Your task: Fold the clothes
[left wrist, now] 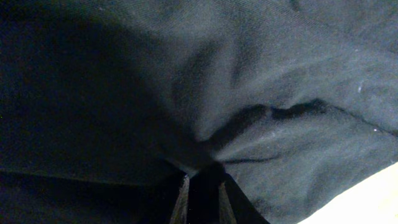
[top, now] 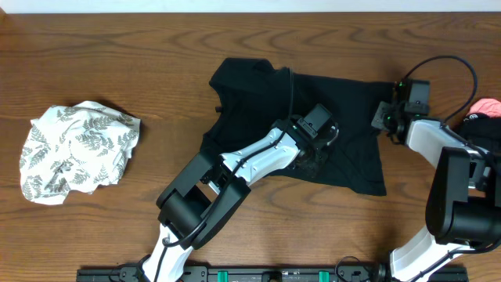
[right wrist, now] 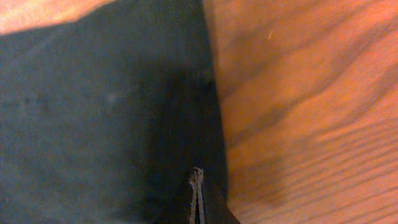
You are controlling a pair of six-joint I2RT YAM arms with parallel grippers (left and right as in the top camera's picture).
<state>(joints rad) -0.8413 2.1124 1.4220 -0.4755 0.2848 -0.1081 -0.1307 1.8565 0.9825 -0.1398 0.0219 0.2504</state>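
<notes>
POSITION: black shirt (top: 352,117) spread, rumpled, centre-right on table (top: 117,47), well apart from white leaf-print cloth (top: 78,149) at left | LEFT: left gripper (left wrist: 204,180) narrowed to a slit over shirt middle, pinching a gathered ridge of fabric | RIGHT: right gripper (right wrist: 196,177) fully closed at shirt's right edge; hold on fabric not discernible

The wooden table (top: 117,47) carries a black shirt (top: 348,102), a leaf-print cloth (top: 78,149) and a pink-and-black garment (top: 487,107).
</notes>
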